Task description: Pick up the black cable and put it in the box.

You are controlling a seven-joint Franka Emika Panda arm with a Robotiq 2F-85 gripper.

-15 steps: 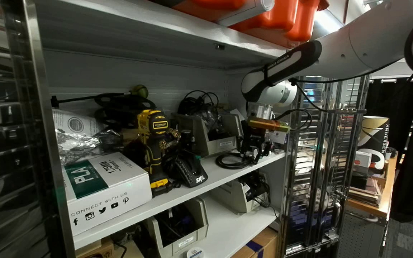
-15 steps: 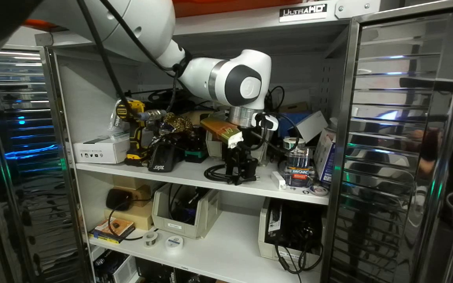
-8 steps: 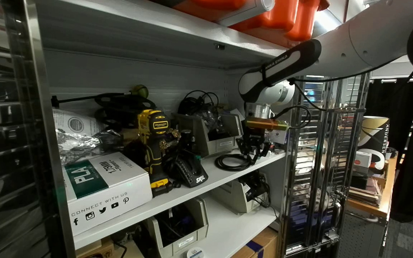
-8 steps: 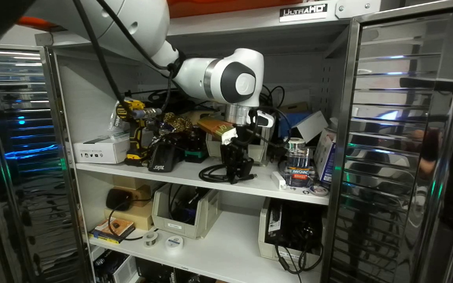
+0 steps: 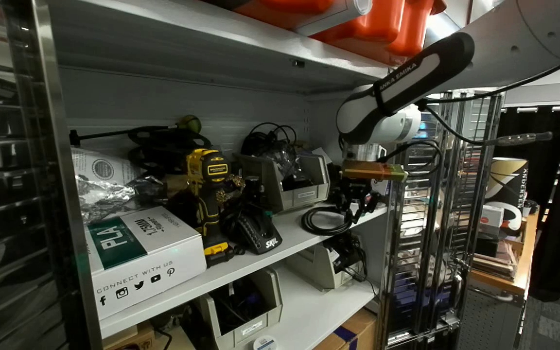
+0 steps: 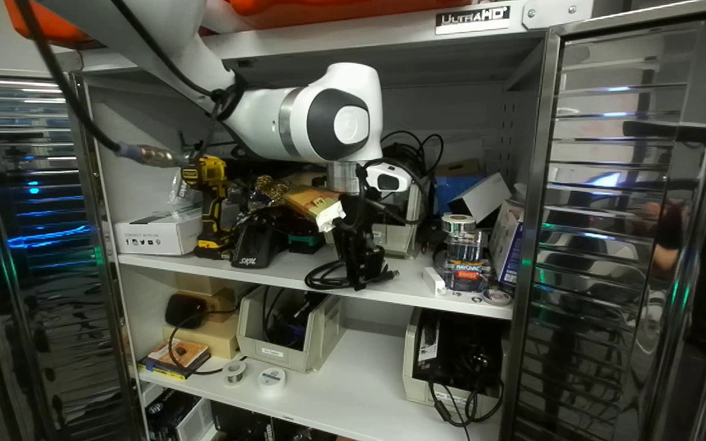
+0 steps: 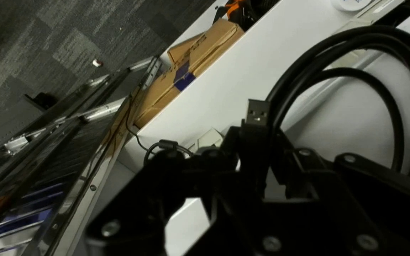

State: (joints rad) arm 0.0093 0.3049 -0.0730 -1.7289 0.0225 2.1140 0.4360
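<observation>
Since a moment ago, the robot arm point(image 6: 258, 122) has moved leftward in an exterior view, and its claw point(image 7: 256, 142) and the black cable point(image 7: 285, 94) have shifted along with it. The claw is drawn narrow, its black fingers point(image 7: 285, 156) pinching the cable right at the USB plug point(image 7: 257, 113), whose metal end pokes out past them in the wrist view. From there the cable spreads sideways, loosely coiled, by the front edge of the table point(image 5: 289, 231), a white shelf inside an open cabinet point(image 6: 359, 44). Whether the cable touches the table or hangs just above it, I cannot tell. An orange-and-yellow block point(image 6: 307, 199) sits above the claw.

Behind the cable, on the same table, stands a grey upper bin point(image 5: 292, 200) with black cords point(image 5: 255, 146) rising above its rim. Left of that bin in an exterior view come a black charger point(image 5: 260, 238) marked SKIL, a yellow-and-black drill point(image 5: 205, 194) standing upright, and a white box point(image 5: 148, 265) printed PLA. Right of the claw in an exterior view, well apart from it, I see a pack point(image 6: 466, 278) labelled RAYOVAC. One level down, the left-hand lower bin point(image 6: 292, 356) holds dark cords point(image 6: 292, 324); well apart from it, the right-hand lower bin point(image 6: 417, 389) has trailing cords point(image 6: 478, 367) spilling over its front. A white spool point(image 6: 271, 380) rests just in front of the left-hand lower bin. Lower again, the wrist view shows a cardboard box point(image 7: 208, 49) with a blue strip.
</observation>
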